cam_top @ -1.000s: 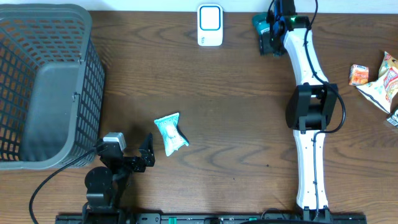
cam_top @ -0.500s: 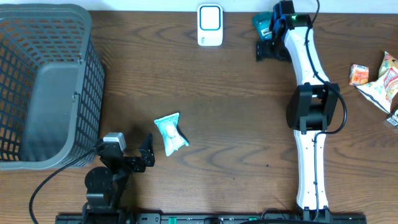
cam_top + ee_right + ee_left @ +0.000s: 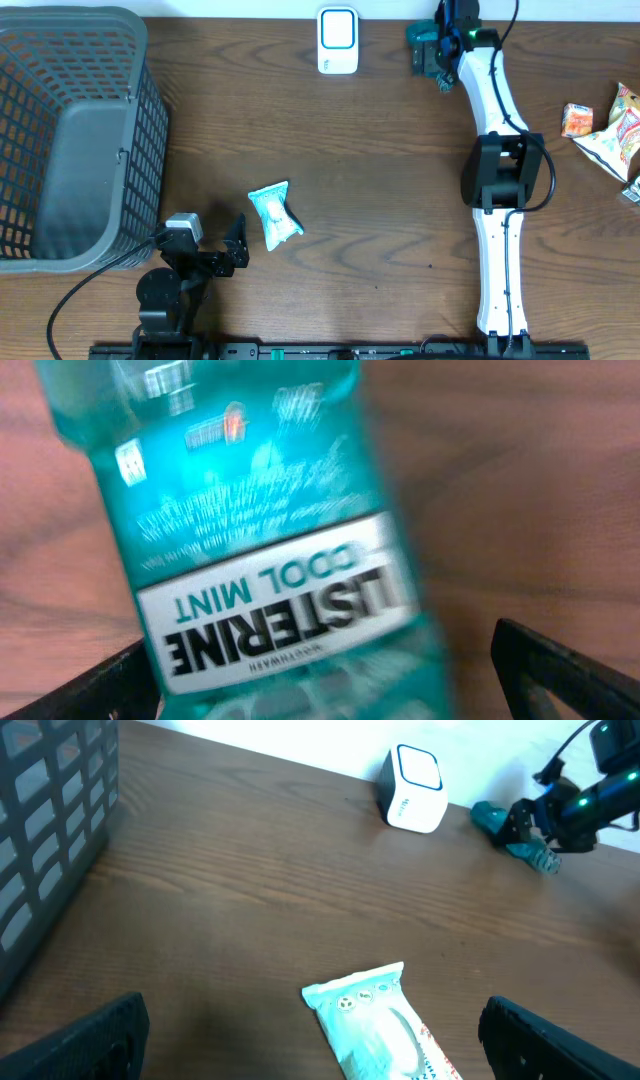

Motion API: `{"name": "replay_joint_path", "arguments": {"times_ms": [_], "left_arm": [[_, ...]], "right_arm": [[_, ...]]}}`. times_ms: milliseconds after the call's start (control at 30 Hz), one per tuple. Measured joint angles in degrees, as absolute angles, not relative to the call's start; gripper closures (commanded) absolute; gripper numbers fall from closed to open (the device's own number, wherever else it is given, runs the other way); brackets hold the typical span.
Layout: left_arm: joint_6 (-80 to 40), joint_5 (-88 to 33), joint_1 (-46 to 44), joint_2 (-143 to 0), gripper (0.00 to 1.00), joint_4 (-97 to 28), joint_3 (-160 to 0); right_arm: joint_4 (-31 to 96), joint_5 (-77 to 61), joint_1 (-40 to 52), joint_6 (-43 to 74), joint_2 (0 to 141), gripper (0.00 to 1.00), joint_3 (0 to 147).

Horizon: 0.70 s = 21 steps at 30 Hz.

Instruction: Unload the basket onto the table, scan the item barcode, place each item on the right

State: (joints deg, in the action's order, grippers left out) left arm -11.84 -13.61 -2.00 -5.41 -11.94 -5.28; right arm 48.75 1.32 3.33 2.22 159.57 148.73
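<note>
The Listerine bottle lies on the worktop at the top edge of the overhead view, just right of the white scanner. It sits between the right gripper's jaws, which stand wide apart. The left gripper, jaws also spread, sits lower left beside a teal packet. Bare wood spans the middle. The grey basket fills the upper left, and snack packs hug the right edge.
</note>
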Motion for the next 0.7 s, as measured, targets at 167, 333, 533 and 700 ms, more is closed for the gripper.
{"name": "replay_joint_path", "arguments": {"times_ms": [167, 333, 533, 700], "left_arm": [[-11.8, -13.6, -2.0, -5.4, 0.02, -11.9, -5.3], [-11.8, -13.6, -2.0, -5.4, 0.02, -11.9, -5.3], [-11.8, -13.6, -2.0, -5.4, 0.02, -11.9, -5.3], [-11.8, -13.6, -2.0, -5.4, 0.02, -11.9, -5.3]], "right_arm": [[49.1, 0.2, 3.6, -0.5, 159.7, 0.34, 149.0], [49.7, -0.1, 3.7, -1.9, 159.7, 0.53, 149.3], [53.5, -0.1, 3.7, -2.3, 159.7, 0.56, 150.1], [66.5, -0.3, 3.7, -1.7, 158.3, 0.59, 150.8]]}}
